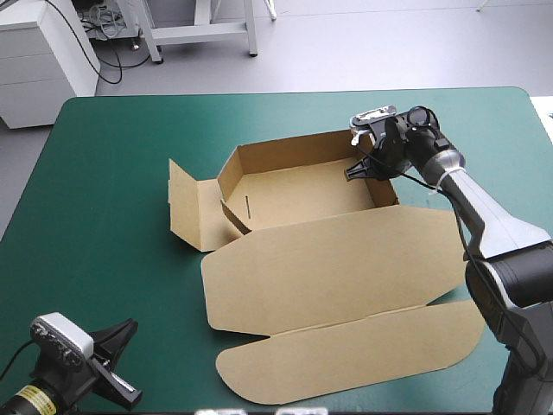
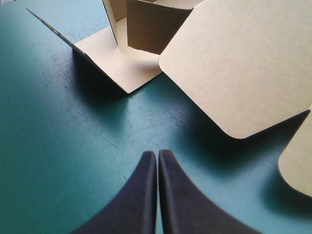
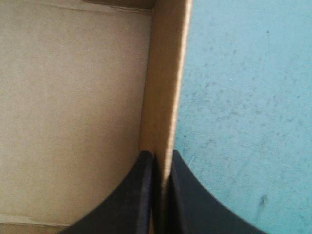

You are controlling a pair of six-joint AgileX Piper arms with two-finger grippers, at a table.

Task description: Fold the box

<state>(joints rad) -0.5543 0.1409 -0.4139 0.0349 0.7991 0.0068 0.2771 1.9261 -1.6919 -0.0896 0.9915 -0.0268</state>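
Nearest me, my left fingers (image 2: 146, 178) are pressed together on nothing, over the teal-green table (image 1: 95, 216) near the brown box (image 1: 337, 259). My right fingers (image 3: 143, 178) pinch the tray's right-side wall. It sits mid-table, lid flat.

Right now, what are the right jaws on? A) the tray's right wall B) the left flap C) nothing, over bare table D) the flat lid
A: the right wrist view shows the right jaws all but shut astride the upright right wall of the box, one inside, one outside over the teal-green cover.
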